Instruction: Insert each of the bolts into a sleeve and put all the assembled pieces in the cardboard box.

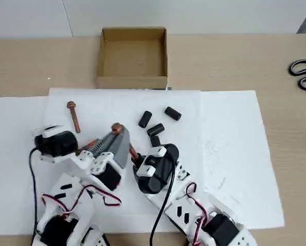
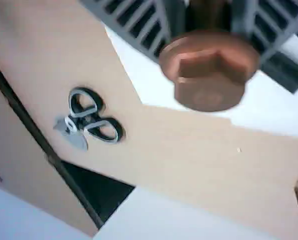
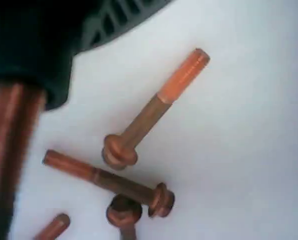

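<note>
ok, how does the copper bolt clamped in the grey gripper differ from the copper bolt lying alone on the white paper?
The clamped copper bolt is pinched in the left gripper's grey jaws; the lone copper bolt lies free on the white paper. The clamped one is close to the black sleeves; the lone one lies farther from them. Both are copper-coloured, with a wider head.

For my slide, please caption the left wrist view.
A bolt gripped between grey fingers, scissors lying on the table.

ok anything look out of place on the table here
Only the scissors at the table's far right edge look out of place: they have no part in this job. The cardboard box sits upright, and nothing looks spilled or damaged.
</note>
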Action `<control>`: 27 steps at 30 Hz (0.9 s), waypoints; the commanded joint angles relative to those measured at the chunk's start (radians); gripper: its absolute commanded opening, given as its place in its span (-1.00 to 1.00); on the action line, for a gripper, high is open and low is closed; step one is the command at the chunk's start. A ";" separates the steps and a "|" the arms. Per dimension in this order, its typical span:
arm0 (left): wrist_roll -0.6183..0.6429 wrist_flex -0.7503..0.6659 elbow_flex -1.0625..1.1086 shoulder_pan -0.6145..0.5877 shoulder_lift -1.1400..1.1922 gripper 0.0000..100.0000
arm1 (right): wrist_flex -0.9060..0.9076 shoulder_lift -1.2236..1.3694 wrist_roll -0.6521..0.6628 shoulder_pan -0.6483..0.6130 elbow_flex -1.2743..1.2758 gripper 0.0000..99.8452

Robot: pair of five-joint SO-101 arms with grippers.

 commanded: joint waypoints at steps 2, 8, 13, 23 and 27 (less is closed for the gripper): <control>-0.029 0.048 -0.005 0.058 -0.009 -0.99 | -0.025 -0.012 -0.003 -0.002 -0.069 -1.00; -0.126 0.106 -0.008 0.084 -0.009 -0.99 | -0.027 -0.013 -0.003 -0.001 -0.069 -1.00; -0.244 0.195 -0.010 0.133 -0.011 -0.99 | -0.027 -0.013 -0.003 0.001 -0.069 -1.00; -0.491 0.203 -0.007 0.129 -0.011 -0.98 | -0.027 -0.015 -0.003 0.001 -0.069 -1.00; -0.543 0.203 -0.010 0.127 -0.011 -0.86 | -0.027 -0.015 -0.003 0.001 -0.069 -1.00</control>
